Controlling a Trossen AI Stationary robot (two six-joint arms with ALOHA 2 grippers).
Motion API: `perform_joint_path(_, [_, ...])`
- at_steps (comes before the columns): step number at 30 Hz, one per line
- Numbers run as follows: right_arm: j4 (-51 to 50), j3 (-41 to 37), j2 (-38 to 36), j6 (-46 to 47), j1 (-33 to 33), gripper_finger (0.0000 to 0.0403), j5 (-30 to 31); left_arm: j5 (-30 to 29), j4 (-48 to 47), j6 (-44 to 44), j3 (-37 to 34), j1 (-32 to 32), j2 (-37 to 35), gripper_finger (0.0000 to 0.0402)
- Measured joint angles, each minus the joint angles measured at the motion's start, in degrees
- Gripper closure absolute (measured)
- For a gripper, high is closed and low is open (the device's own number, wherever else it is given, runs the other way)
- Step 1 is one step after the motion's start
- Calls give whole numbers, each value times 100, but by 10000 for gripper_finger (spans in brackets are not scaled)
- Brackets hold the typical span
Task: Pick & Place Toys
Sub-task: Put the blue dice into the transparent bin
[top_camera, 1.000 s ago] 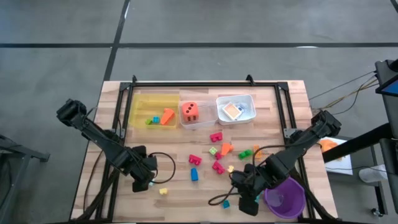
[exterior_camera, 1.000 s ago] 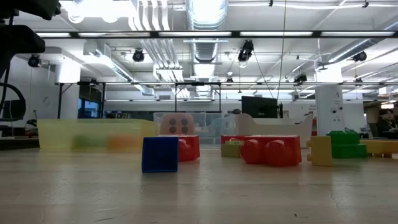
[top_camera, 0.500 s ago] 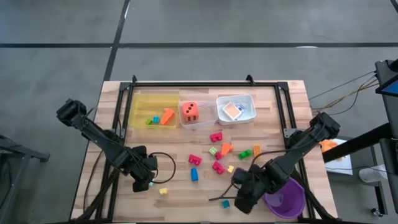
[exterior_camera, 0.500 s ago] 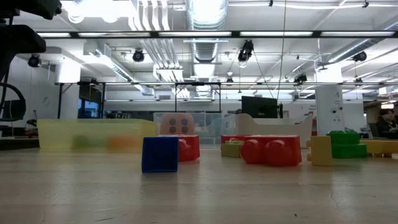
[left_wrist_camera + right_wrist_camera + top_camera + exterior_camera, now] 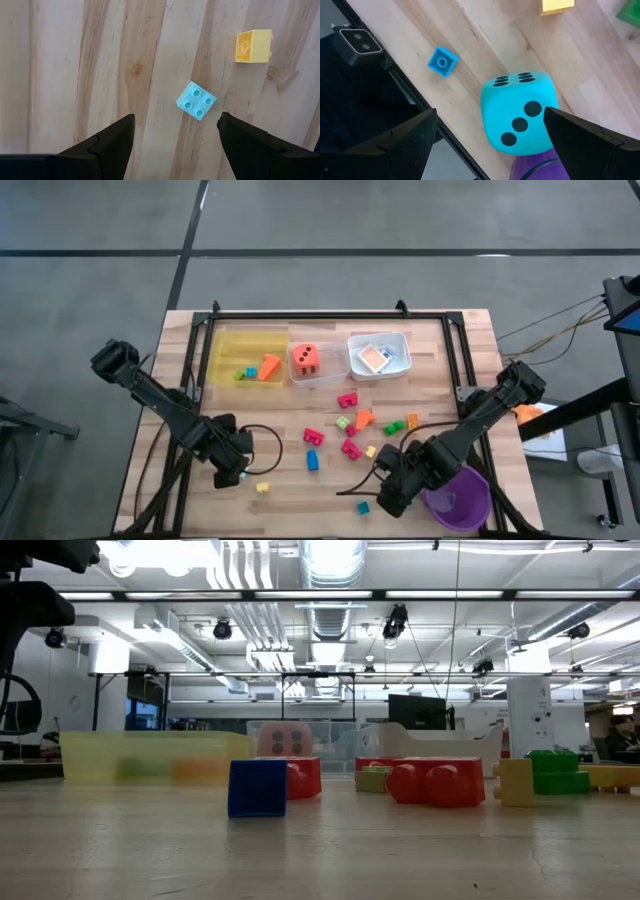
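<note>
Right gripper (image 5: 490, 145) spread wide, above teal die (image 5: 520, 112), not pinching. Left gripper (image 5: 175, 137) spread, well above light-blue block (image 5: 196, 100).

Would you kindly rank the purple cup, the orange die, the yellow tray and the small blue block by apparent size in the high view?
1. yellow tray
2. purple cup, though the right arm covers part of it
3. orange die
4. small blue block

Both arms low over the table's near side, left gripper (image 5: 172, 132) and right gripper (image 5: 490, 132) fingers spread
</note>
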Motion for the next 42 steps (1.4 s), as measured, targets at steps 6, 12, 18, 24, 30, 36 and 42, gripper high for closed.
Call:
perform_joint_path(6, [-189, -18, 0, 37, -15, 40, 2, -2, 2, 59, 0, 0, 0, 121])
perform_joint_path(12, [-184, -20, 0, -265, -17, 40, 2, -4, 2, 59, 0, 0, 0, 121])
perform_joint_path(18, [-173, -73, 0, -242, -44, 40, 2, -17, 2, 59, 2, 0, 0, 121])
perform_joint_path(24, [-173, -155, 0, -97, -44, 40, 2, -37, 2, 57, 2, 0, 0, 121])
perform_joint_path(30, [-165, -186, 0, -69, -45, 22, 0, -36, 2, 57, 4, 0, 0, 121])
perform_joint_path(36, [-162, -210, 0, 48, -48, 7, 29, -37, 2, 57, 4, -1, 0, 121])
perform_joint_path(42, [-277, -324, 0, -133, -52, 7, 4, -39, 4, 57, 4, -2, 0, 121])
